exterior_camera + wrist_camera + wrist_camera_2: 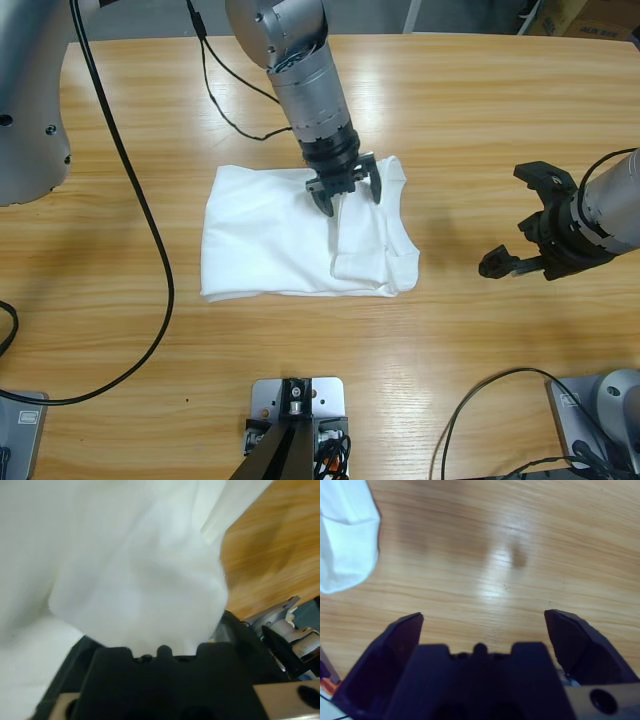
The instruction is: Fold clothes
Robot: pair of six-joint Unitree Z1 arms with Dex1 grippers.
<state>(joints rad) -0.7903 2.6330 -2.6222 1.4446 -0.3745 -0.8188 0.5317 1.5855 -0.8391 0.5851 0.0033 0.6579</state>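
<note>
Lying folded mid-table (pixel 480 120), soft white shirt (pixel 270 235); left gripper (pixel 349 193) jaws spread, moving just above its top part; right gripper (pixel 520 225) spread over bare wood; right wrist view shows only rounded shirt corner.

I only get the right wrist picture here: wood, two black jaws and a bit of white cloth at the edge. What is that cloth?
Observer: It's a white T-shirt, folded into a rough rectangle on the table.
Operator: Is the other arm doing anything?
Observer: The left gripper is moving above the shirt's far part, jaws spread, cloth bunched below them.
Operator: And my arm?
Observer: The right gripper is open over bare wood, apart from the shirt.
</note>
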